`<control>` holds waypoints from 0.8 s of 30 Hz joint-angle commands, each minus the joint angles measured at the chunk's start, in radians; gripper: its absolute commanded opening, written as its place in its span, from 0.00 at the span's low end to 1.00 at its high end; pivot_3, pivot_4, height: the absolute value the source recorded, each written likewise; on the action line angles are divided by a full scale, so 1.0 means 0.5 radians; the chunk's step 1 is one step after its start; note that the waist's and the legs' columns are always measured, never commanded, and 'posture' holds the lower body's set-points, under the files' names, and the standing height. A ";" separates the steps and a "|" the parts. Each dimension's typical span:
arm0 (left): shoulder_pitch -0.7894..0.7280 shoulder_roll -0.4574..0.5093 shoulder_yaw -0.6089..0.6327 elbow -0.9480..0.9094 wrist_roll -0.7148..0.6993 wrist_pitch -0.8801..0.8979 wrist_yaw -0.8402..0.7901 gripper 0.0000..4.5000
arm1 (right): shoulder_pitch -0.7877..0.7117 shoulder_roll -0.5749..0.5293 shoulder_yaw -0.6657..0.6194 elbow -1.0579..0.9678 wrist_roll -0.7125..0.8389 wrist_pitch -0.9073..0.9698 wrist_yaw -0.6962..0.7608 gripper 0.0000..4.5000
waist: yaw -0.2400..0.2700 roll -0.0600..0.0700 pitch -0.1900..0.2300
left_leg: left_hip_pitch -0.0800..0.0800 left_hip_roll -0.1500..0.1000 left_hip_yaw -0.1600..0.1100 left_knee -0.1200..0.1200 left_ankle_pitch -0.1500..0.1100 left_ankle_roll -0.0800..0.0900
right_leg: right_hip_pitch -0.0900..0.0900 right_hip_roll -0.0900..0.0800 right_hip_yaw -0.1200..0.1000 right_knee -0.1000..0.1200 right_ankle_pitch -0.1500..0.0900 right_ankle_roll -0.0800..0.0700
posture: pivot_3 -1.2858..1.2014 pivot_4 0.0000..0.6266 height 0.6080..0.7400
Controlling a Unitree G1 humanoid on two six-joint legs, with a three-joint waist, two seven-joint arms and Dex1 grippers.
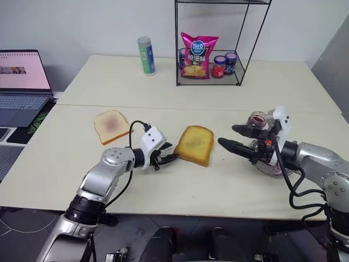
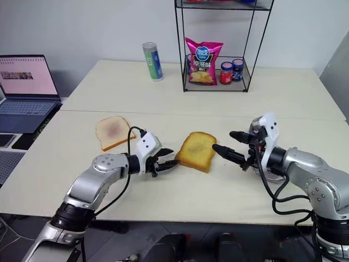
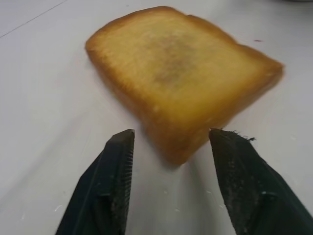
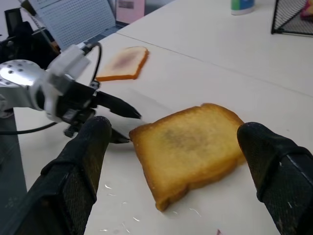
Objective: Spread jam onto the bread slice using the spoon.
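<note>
The bread slice point(image 1: 194, 144), thick and golden with a browner crust, lies flat on the table at mid front. My left gripper point(image 1: 168, 159) is low at its left edge. In the left wrist view its fingers point(image 3: 117, 186) stand open, with the bread slice's point(image 3: 181, 83) near corner just beyond the tips and nothing gripped. My right gripper point(image 1: 233, 137) hovers to the right of the slice, open wide and empty. Behind it stands a small jar point(image 1: 256, 119) with dark red-purple jam inside. The spoon is out of view.
A paler slice with a pinkish smear point(image 1: 112, 125) lies at the left. A round steel dish point(image 1: 272, 166) sits under my right wrist. At the back, a wire rack point(image 1: 210, 82) holds a pink snack bag point(image 1: 198, 54) and jars, beside a can point(image 1: 146, 54). A laptop point(image 1: 22, 87) is far left.
</note>
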 commanded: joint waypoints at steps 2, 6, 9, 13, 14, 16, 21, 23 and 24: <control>0.053 0.223 0.221 -0.266 -0.155 0.113 -0.163 0.79 | 0.068 -0.108 -0.438 0.040 0.152 0.072 -0.107 1.00 | 0.004 0.000 0.001 | 0.000 0.000 -0.001 0.000 0.000 0.000 | 0.000 0.000 0.000 0.000 0.000 0.000 | 0.52 0.24 1.00; -0.026 0.230 0.230 -0.355 -0.220 0.145 -0.186 0.99 | 0.193 -0.117 -0.757 0.175 0.252 0.118 -0.211 1.00 | 0.020 0.000 0.001 | 0.000 0.000 0.000 0.000 0.000 0.000 | 0.001 0.000 0.000 -0.001 -0.001 -0.001 | 0.52 0.24 1.00; -0.182 0.061 0.156 -0.352 -0.235 0.128 -0.139 1.00 | 0.313 -0.059 -0.944 0.365 0.230 0.090 -0.300 1.00 | 0.033 0.000 0.002 | 0.000 -0.001 -0.003 0.002 0.001 0.001 | 0.006 0.000 -0.002 -0.001 -0.001 0.000 | 0.52 0.24 1.00; -0.302 -0.148 0.038 -0.349 -0.225 0.101 -0.117 1.00 | 0.396 -0.008 -1.070 0.564 0.248 0.072 -0.350 1.00 | 0.019 0.000 0.002 | 0.001 -0.002 0.002 0.004 0.002 0.004 | 0.007 -0.001 0.002 -0.001 0.002 0.003 | 0.52 0.24 1.00; -0.338 -0.234 -0.047 -0.337 -0.202 0.057 -0.121 1.00 | 0.424 0.013 -1.106 0.671 0.242 0.065 -0.354 1.00 | 0.017 0.000 0.002 | 0.001 -0.002 0.003 0.004 0.002 0.004 | 0.007 -0.001 0.002 -0.001 0.002 0.003 | 0.52 0.24 1.00; -0.381 -0.343 -0.167 -0.304 -0.134 -0.026 -0.122 1.00 | 0.447 0.033 -1.134 0.807 0.228 0.050 -0.345 1.00 | 0.013 0.000 0.002 | 0.002 -0.001 0.004 0.004 0.002 0.004 | 0.007 0.000 0.001 0.000 0.002 0.003 | 0.52 0.24 1.00; -0.523 -0.571 -0.268 -0.138 -0.034 -0.136 -0.044 1.00 | 0.335 0.029 -1.058 1.099 0.195 0.018 -0.303 1.00 | -0.010 0.003 0.002 | 0.005 0.001 0.011 0.004 0.003 0.004 | 0.007 0.000 0.004 0.003 0.002 0.002 | 0.52 0.24 1.00; -0.526 -0.577 -0.269 -0.130 -0.048 -0.125 -0.076 1.00 | 0.290 0.019 -0.992 1.169 0.152 -0.017 -0.263 1.00 | -0.029 0.008 0.000 | 0.006 0.002 0.013 0.004 0.003 0.005 | 0.007 0.000 0.004 0.004 0.003 0.002 | 0.52 0.24 1.00; -0.531 -0.585 -0.284 -0.125 -0.048 -0.123 -0.091 1.00 | 0.238 0.011 -0.937 1.261 0.100 -0.060 -0.226 1.00 | -0.032 0.008 0.000 | 0.007 0.003 0.013 0.004 0.003 0.005 | 0.008 0.000 0.004 0.004 0.003 0.002 | 0.52 0.24 1.00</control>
